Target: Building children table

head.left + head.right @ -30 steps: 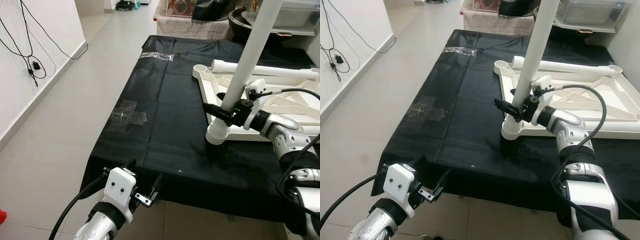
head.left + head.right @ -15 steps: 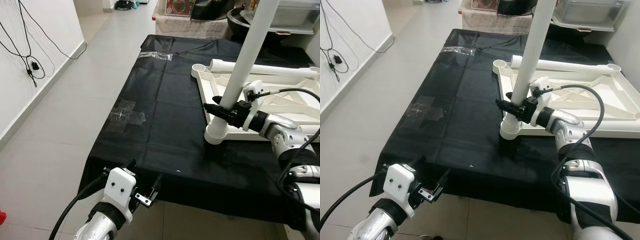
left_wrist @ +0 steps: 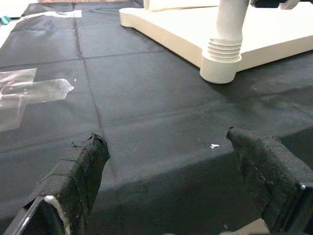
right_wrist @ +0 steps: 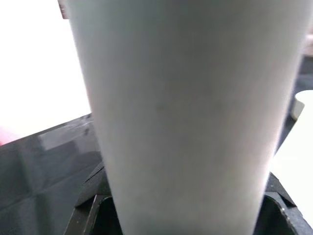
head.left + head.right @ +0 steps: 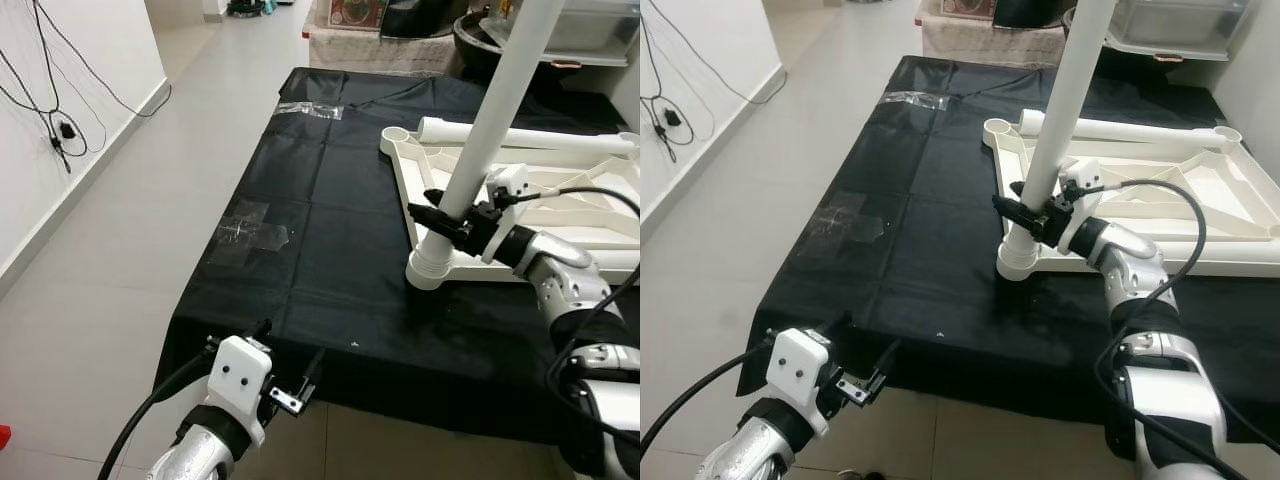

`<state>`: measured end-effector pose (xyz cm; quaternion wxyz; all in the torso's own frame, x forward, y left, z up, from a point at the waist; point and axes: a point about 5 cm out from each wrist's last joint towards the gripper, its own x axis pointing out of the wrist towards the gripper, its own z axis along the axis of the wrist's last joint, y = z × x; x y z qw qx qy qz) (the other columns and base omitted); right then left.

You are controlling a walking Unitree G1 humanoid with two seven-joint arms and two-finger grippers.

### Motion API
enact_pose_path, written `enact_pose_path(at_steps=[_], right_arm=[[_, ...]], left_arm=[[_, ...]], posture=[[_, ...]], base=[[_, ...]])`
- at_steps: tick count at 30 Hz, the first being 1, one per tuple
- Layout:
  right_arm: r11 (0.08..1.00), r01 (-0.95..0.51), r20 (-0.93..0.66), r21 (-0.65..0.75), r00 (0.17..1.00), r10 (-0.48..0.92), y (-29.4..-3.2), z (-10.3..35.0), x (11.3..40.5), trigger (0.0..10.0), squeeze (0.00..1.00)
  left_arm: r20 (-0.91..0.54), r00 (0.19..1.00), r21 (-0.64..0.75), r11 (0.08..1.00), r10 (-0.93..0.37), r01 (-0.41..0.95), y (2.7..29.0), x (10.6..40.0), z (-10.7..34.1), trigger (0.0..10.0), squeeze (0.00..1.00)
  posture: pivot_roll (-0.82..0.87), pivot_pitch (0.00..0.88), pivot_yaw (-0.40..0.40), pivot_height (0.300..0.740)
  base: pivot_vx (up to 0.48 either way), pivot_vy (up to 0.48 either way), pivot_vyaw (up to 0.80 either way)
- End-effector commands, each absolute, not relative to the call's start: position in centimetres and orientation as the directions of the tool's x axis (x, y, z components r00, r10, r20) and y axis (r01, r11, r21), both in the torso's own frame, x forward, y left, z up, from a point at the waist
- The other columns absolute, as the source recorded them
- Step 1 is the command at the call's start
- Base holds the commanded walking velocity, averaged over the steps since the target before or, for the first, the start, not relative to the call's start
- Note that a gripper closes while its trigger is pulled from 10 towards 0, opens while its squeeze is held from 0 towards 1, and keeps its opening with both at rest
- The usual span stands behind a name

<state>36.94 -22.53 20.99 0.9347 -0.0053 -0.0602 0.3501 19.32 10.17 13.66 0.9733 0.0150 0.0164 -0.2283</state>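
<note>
Nearest the camera, the left gripper (image 5: 290, 385) hangs just off the near edge of the black cloth (image 5: 330, 250), about level with the surface; its two black fingers (image 3: 80, 169) stand wide apart and hold nothing, and from the wrist camera they frame the cloth's near hem, with a tiny white speck (image 3: 213, 146) lying on the cloth between their tips. Ahead of those fingers and off toward the robot's left, a patch of clear tape (image 5: 250, 233) is stuck flat on the cloth. Farther on, toward the robot's right, the right gripper (image 5: 445, 221) reaches in from the side and its fingers are closed around the white table leg (image 5: 490, 130), gripping the tube low down, just above the ribbed collar where it enters the corner socket (image 5: 430, 270). Seen from the right wrist, the leg is a pale column between the two dark fingers (image 4: 90, 196). The leg rises from the fingers, leaning slightly, and runs out of the top of the head views. The upturned white tabletop (image 5: 560, 215) lies flat on the cloth beyond and beside the right gripper, ribs upward. A second white leg (image 5: 520, 137) lies across its far side. A second strip of tape (image 5: 312, 110) sits near the cloth's far edge.
</note>
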Motion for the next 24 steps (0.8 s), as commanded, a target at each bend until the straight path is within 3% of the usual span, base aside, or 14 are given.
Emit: enact_pose_path(at_steps=[1,3,6,9,10,12,13,15,18,21,24], right_arm=[[0.761,-0.649,0.083,0.024,0.759,0.645,-21.7,18.8,36.6,0.0,0.0],[0.799,-0.601,0.089,0.021,0.797,0.597,-21.3,18.3,36.6,0.0,0.0],[0.953,-0.302,0.095,0.034,0.95,0.298,-20.6,17.4,36.8,0.0,0.0],[0.977,-0.21,0.091,0.042,0.974,0.206,-20.5,17.1,36.8,0.0,0.0],[0.998,-0.045,0.079,0.052,0.996,0.041,-20.4,16.8,36.4,0.0,0.0],[0.968,0.22,0.047,0.125,0.973,-0.227,-18.7,16.3,34.9,0.0,0.0],[0.968,0.22,0.047,0.125,0.973,-0.227,-18.7,16.3,34.9,0.0,0.0],[0.899,0.376,-0.007,0.223,0.923,-0.384,-16.6,16.2,33.4,0.0,0.0],[0.899,0.376,-0.007,0.223,0.923,-0.384,-16.6,16.2,33.4,0.0,0.0],[0.832,0.466,-0.072,0.302,0.881,-0.467,-13.9,16.3,32.5,0.0,0.0],[0.81,0.461,-0.106,0.362,0.884,-0.456,-11.5,16.7,32.5,0.0,0.0]], left_arm=[[-0.065,0.893,0.029,0.893,-0.446,0.449,10.3,19.1,13.1,10.0,0.0],[-0.065,0.892,0.028,0.893,-0.447,0.45,10.3,19.1,13.1,10.0,0.0],[-0.066,0.89,0.027,0.891,-0.451,0.454,10.3,19.1,13.1,10.0,0.0],[-0.067,0.89,0.027,0.89,-0.452,0.454,10.3,19.2,13.0,10.0,0.0],[-0.066,0.889,0.027,0.89,-0.453,0.456,10.3,19.2,13.1,10.0,0.0],[-0.066,0.888,0.028,0.889,-0.455,0.458,10.3,19.3,13.1,10.0,0.0],[-0.066,0.888,0.028,0.889,-0.455,0.458,10.3,19.3,13.1,10.0,0.0],[-0.065,0.887,0.03,0.888,-0.457,0.46,10.2,19.4,13.1,10.0,0.0],[-0.065,0.887,0.03,0.888,-0.457,0.46,10.2,19.4,13.1,10.0,0.0],[-0.064,0.887,0.032,0.887,-0.457,0.46,10.2,19.5,13.1,10.0,0.0],[-0.061,0.885,0.032,0.885,-0.462,0.464,10.1,19.5,13.1,10.0,0.0]], posture=[[0.15,0.141,-0.014,0.74],[0.15,0.14,-0.013,0.74],[0.14,0.139,-0.008,0.74],[0.14,0.138,-0.008,0.74],[0.14,0.139,-0.011,0.74],[0.14,0.141,-0.011,0.74],[0.14,0.141,-0.011,0.74],[0.15,0.142,-0.015,0.74],[0.15,0.142,-0.015,0.74],[0.14,0.141,-0.009,0.74],[0.15,0.143,-0.01,0.74]], base=[[0.0,0.0,0.0],[0.0,0.0,0.0],[0.0,0.0,0.0],[0.0,0.0,0.0],[0.0,0.0,0.0],[0.0,0.0,0.0],[0.0,0.0,0.0],[0.0,0.0,0.0],[0.0,0.0,0.0],[0.0,0.0,0.0],[0.0,0.0,0.0]])
